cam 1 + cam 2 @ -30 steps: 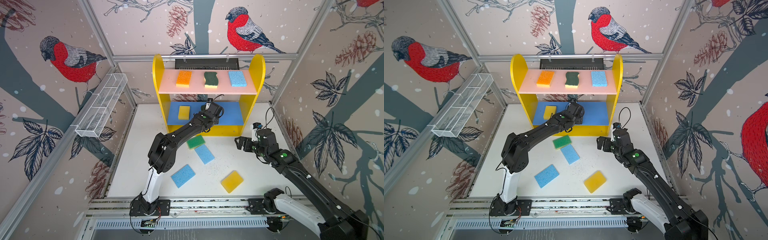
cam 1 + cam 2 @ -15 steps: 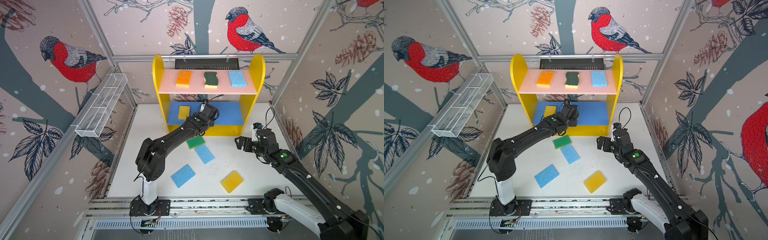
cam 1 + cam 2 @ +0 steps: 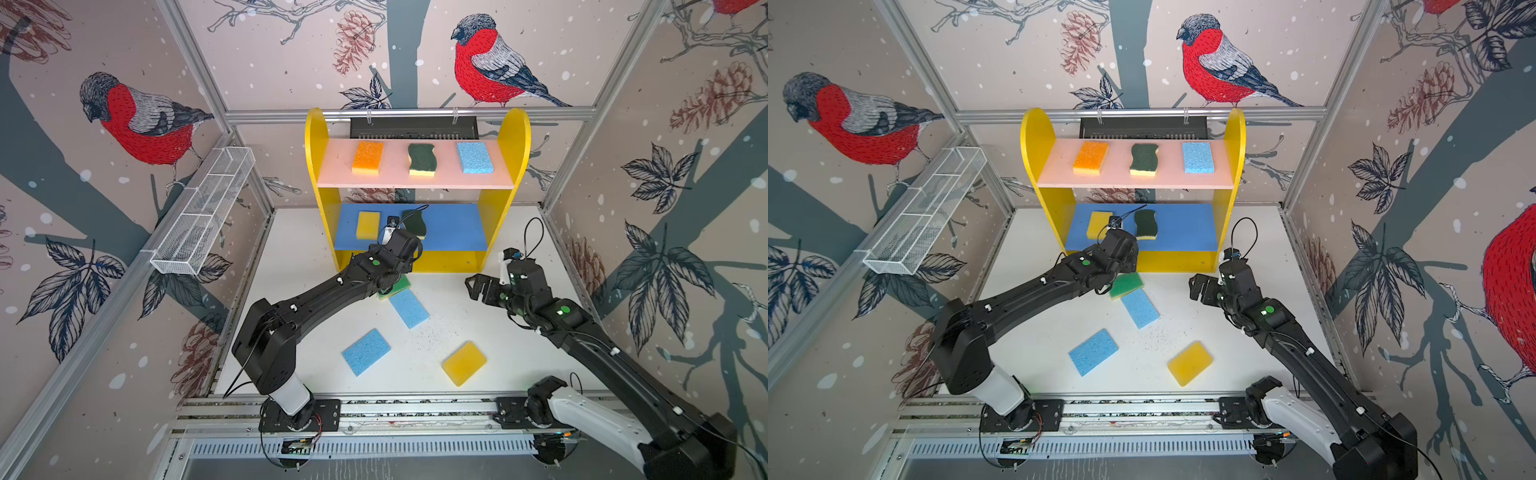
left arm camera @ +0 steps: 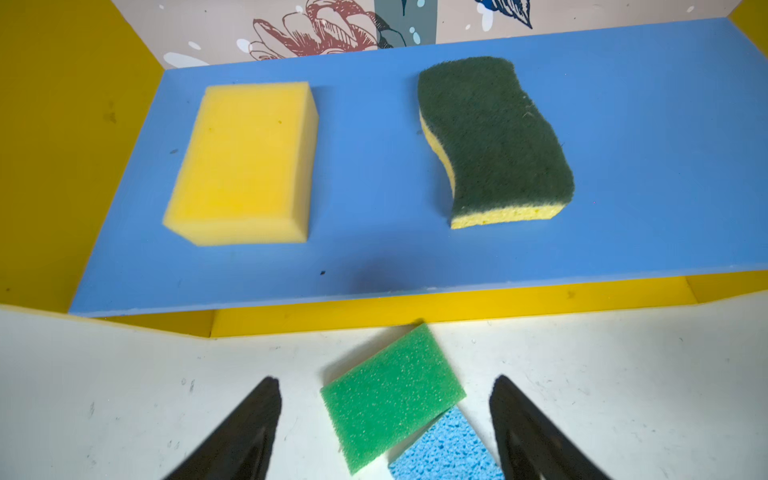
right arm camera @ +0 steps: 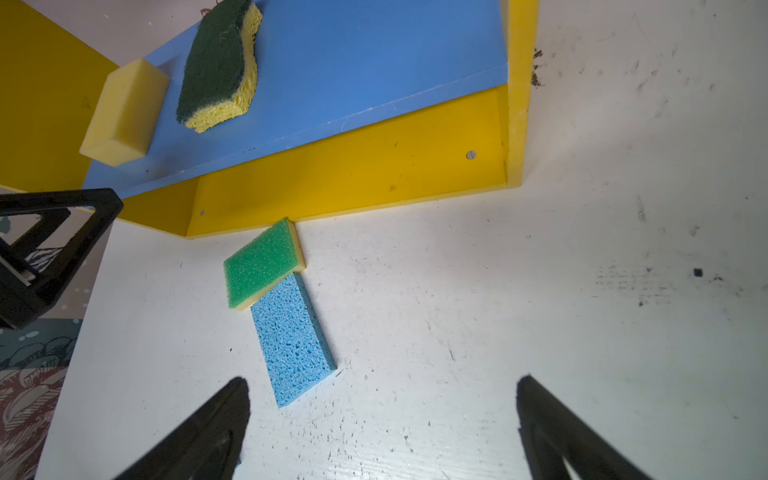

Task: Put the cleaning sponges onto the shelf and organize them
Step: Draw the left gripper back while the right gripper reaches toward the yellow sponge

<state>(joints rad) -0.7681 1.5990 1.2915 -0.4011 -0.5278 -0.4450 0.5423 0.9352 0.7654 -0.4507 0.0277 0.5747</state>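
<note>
The yellow shelf [image 3: 316, 137] holds an orange sponge [image 3: 368, 157], a wavy scourer [image 3: 422, 159] and a light blue sponge [image 3: 475, 157] on its pink board. On the blue board lie a yellow sponge [image 4: 245, 162] and a second scourer [image 4: 494, 137]. My left gripper [image 4: 386, 384] is open, hovering just in front of the shelf over a green sponge [image 4: 390, 395] that overlaps a blue sponge [image 5: 291, 340]. Another blue sponge [image 3: 365, 351] and a yellow one [image 3: 464, 363] lie nearer the front. My right gripper [image 5: 384, 384] is open and empty above bare table.
A white wire-mesh basket [image 3: 203, 216] hangs on the left wall. The white table [image 3: 449, 299] is speckled with dark crumbs between the two arms. The shelf's right side panel [image 3: 513, 141] stands close behind my right gripper [image 3: 478, 286].
My left gripper has drawn back out of the shelf's blue level, leaving the scourer lying there, and now hangs over the green sponge. The right arm has moved only slightly.
</note>
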